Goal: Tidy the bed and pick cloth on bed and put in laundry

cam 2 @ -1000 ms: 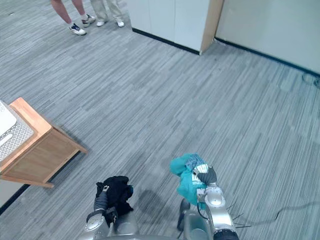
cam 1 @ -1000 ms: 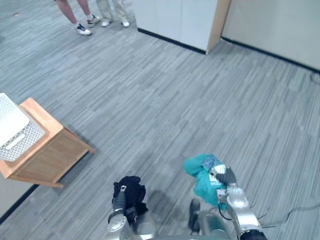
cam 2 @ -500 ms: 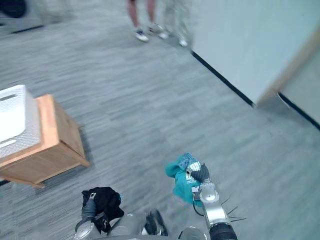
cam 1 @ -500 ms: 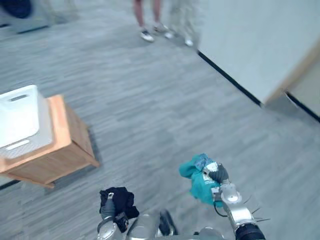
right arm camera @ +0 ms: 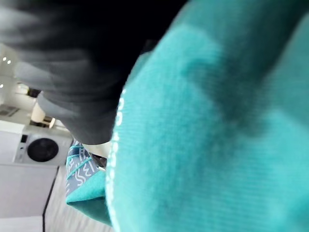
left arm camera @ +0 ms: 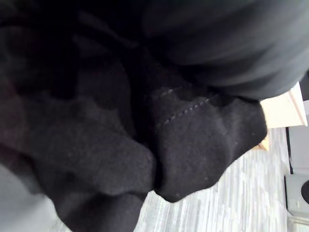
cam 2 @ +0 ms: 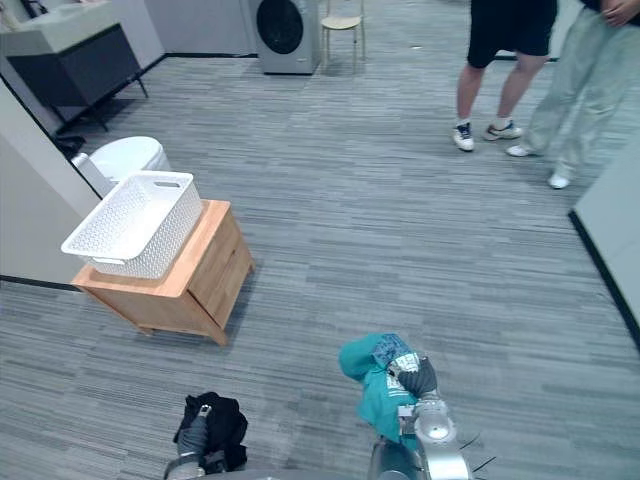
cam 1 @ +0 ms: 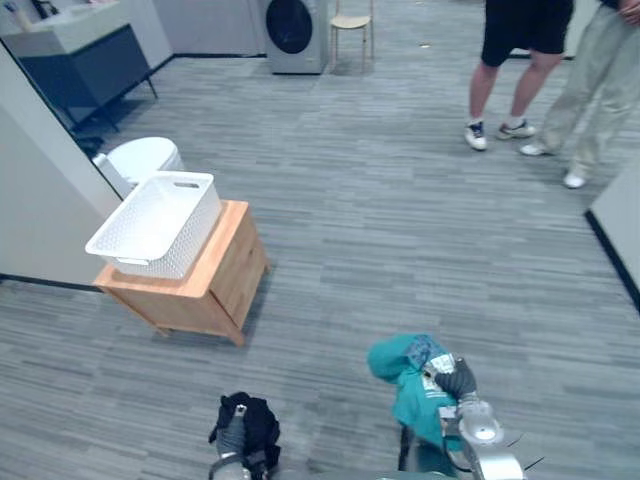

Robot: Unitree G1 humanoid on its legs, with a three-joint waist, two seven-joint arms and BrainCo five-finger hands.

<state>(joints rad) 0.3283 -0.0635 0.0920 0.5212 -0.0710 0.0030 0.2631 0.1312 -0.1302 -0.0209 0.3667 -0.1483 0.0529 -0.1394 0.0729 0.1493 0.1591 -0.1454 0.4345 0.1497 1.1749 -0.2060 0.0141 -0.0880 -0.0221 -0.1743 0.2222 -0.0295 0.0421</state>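
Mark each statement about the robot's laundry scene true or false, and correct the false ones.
1. The left hand grips a black cloth. True.
2. The white basket stands on a wooden cabinet. True.
3. The teal garment already lies inside the basket. False: the right hand clutches the teal cloth above the floor, well away from the basket.
4. The laundry machine stands against the cabinet. False: the washing machine is far across the room, beside a chair.
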